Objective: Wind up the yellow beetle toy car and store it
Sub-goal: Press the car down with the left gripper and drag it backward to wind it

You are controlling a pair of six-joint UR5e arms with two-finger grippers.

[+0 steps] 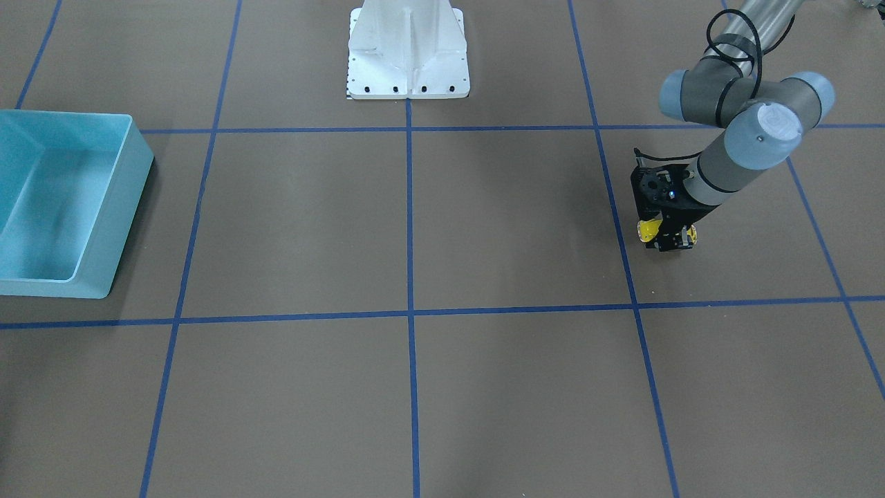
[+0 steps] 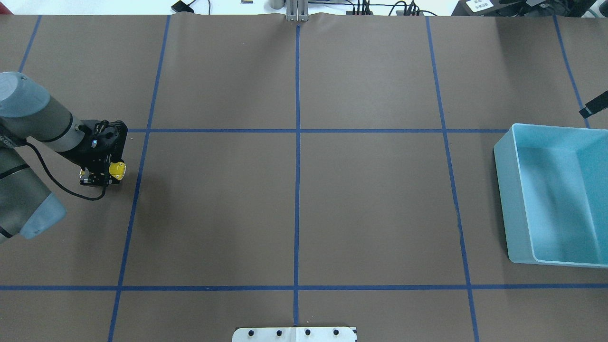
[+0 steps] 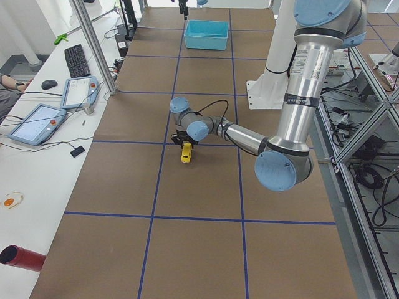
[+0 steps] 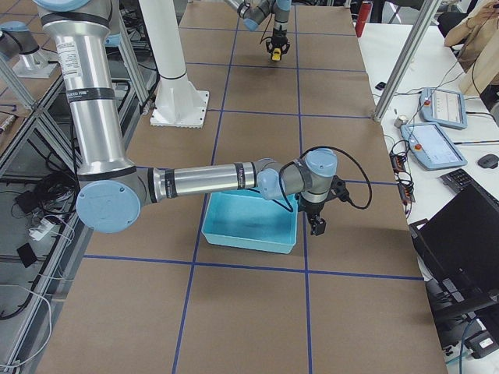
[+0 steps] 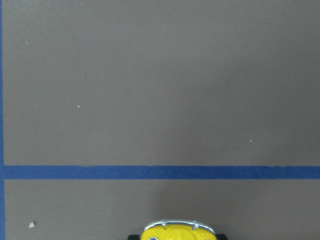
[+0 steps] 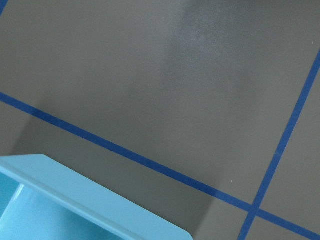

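The yellow beetle toy car [image 2: 118, 169] sits low at the table's left side, in my left gripper [image 2: 101, 174]. That gripper is shut across the car's middle, so yellow shows on either side of the black fingers [image 1: 667, 232]. The left wrist view catches only one rounded end of the car [image 5: 177, 231] at its bottom edge. From the left end of the table the car [image 3: 186, 152] hangs just under the wrist, at table level. My right gripper [image 4: 316, 226] hovers beside the bin; only a black tip [image 2: 593, 106] shows from above, and I cannot tell whether it is open or shut.
A light-blue bin [image 2: 510, 190] stands open at the table's far right, also seen in the front view [image 1: 131, 180] and the right wrist view [image 6: 100, 210]. Blue tape lines [image 2: 297, 190] grid the brown table. The white robot base [image 1: 408, 55] stands at mid-table edge.
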